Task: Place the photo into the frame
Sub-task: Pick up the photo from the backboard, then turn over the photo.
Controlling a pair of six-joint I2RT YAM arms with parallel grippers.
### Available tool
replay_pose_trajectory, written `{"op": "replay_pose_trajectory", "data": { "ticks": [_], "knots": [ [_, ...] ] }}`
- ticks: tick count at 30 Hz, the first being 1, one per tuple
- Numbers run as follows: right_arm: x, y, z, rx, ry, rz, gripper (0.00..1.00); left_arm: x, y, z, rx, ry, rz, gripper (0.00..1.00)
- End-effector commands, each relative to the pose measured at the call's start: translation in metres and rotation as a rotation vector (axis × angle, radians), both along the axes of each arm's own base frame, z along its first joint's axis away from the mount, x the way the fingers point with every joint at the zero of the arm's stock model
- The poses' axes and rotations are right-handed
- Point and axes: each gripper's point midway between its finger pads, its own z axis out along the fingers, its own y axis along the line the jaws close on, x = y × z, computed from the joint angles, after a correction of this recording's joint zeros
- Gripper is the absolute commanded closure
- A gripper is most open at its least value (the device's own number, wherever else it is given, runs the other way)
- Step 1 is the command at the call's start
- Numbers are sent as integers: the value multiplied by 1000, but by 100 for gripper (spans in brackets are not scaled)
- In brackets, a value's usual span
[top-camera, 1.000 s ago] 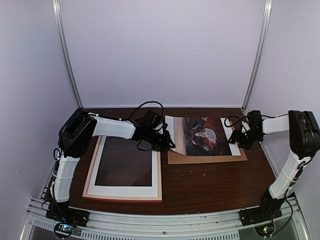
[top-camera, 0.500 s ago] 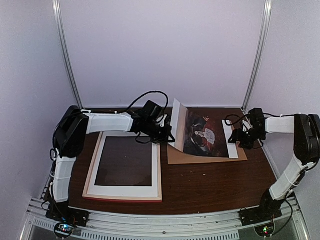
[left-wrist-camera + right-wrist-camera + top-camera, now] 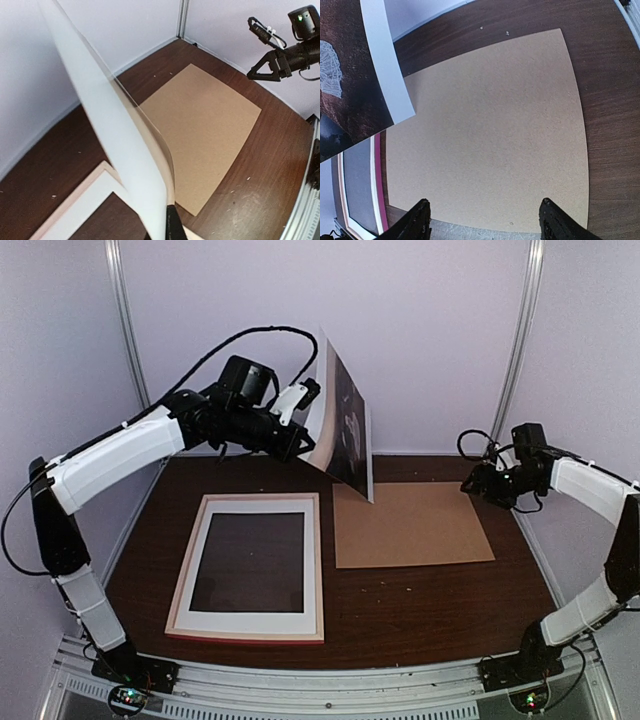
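The photo (image 3: 347, 427) hangs upright in the air above the table's back, dark picture side facing right. My left gripper (image 3: 301, 441) is shut on its lower left edge. In the left wrist view the photo's white back (image 3: 112, 125) fills the middle, pinched beside a black fingertip (image 3: 175, 227). The frame (image 3: 183, 580) lies flat at front left, pale side up, with a white inner border. Its pink edge (image 3: 379, 185) shows in the right wrist view, as does the photo (image 3: 355, 95). My right gripper (image 3: 482, 485) is open and empty, above the right edge of the board.
The plain brown backing board (image 3: 412, 525) lies bare on the table right of the frame; it also shows in the left wrist view (image 3: 200, 130) and under the right gripper (image 3: 490, 135). The enclosure's walls stand close behind and on both sides.
My left arm has lifted the photo off the backing board, from lying flat to hanging high and upright. The right gripper has risen a little and stays open.
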Motion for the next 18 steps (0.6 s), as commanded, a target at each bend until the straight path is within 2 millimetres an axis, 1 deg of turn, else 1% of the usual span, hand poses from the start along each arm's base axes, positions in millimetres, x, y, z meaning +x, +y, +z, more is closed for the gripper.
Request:
{"op": "replay_pose_trajectory", "data": {
  "ticks": [1,3,6,8,10,11,13,15,17,18],
  "knots": [
    [-3,25,39,17,-64,68,26,0,41,17,201,-177,33,100],
    [-4,40,50,20,-80,104,26,0,60,37,241,-233,85,100],
    [-1,55,61,25,-96,132,26,-4,84,63,306,-299,142,100],
    [0,63,63,27,-99,148,26,-7,100,77,367,-335,183,100],
    [1,72,60,29,-93,164,25,-9,117,87,456,-368,227,100],
    [1,76,58,31,-89,170,25,-11,122,91,490,-383,242,100],
    [2,83,54,43,-77,180,25,-16,128,88,572,-380,242,100],
    [2,89,51,58,-67,190,25,-20,127,80,632,-361,231,100],
    [1,93,52,77,-68,194,25,-22,119,69,678,-342,206,100],
    [1,95,53,87,-70,195,25,-23,112,60,708,-331,186,100]
  ]
}}
